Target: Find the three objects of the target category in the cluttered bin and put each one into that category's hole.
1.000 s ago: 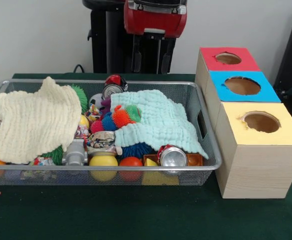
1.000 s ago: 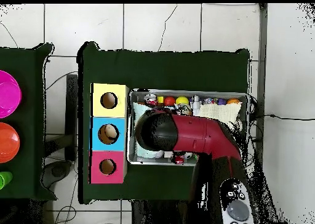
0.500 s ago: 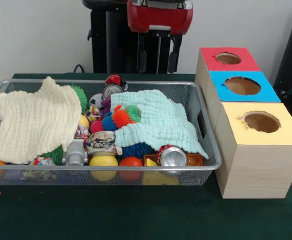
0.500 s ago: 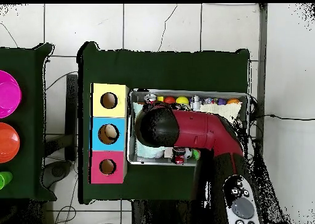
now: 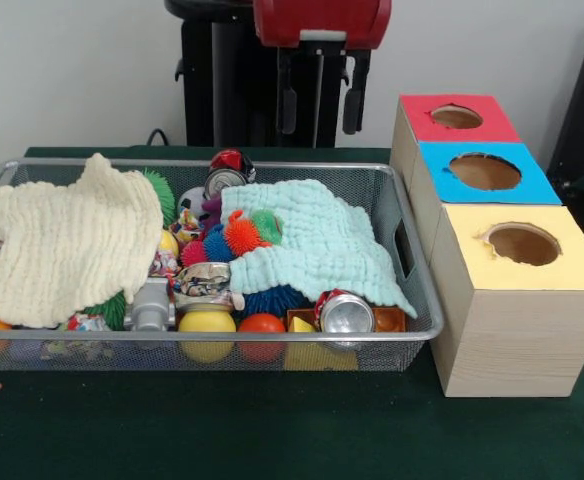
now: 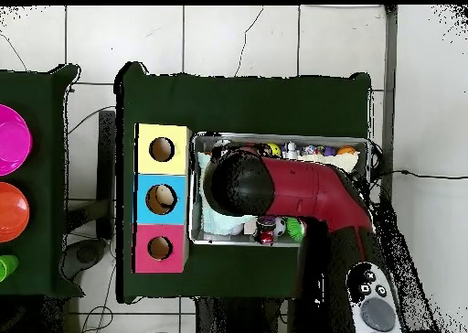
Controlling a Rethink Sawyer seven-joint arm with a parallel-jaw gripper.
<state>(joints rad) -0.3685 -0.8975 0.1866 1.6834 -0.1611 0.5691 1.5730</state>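
1. The wire bin (image 5: 412, 300) takes up the left and middle of the front view, resting on the dark green counter (image 5: 272, 430), and it is crowded with small things.
2. A crushed silver can (image 5: 346, 314) lies at the bin's lower right, against the front mesh. A second can with a red top (image 5: 228, 172) sits at the upper middle, by the back rim.
3. A pale green cloth (image 5: 322, 240) covers the right half of the bin, and a cream cloth (image 5: 67, 240) covers the left half. Both hide whatever lies under them.
4. Between the cloths sit an orange spiky ball (image 5: 240, 234), a blue spiky ball (image 5: 215, 246), a yellow ball (image 5: 207, 325), a red ball (image 5: 262, 324) and a grey toy (image 5: 152, 305).
5. To the right of the bin stand three wooden boxes in a row, each with a round hole on top: red (image 5: 457, 116) at the upper right, blue (image 5: 485, 171) in the middle and yellow (image 5: 522, 243) lowest in the frame.
6. The end effector (image 5: 317, 95) hangs at the top centre of the front view, its two dark fingers (image 5: 286, 100) spread apart with nothing between them and touching nothing.
7. It is well above the bin's back rim. The red-topped can lies below it and a little to the left, and the silver can is far lower in the frame.
8. In the overhead view the red arm (image 6: 292, 187) covers most of the bin.
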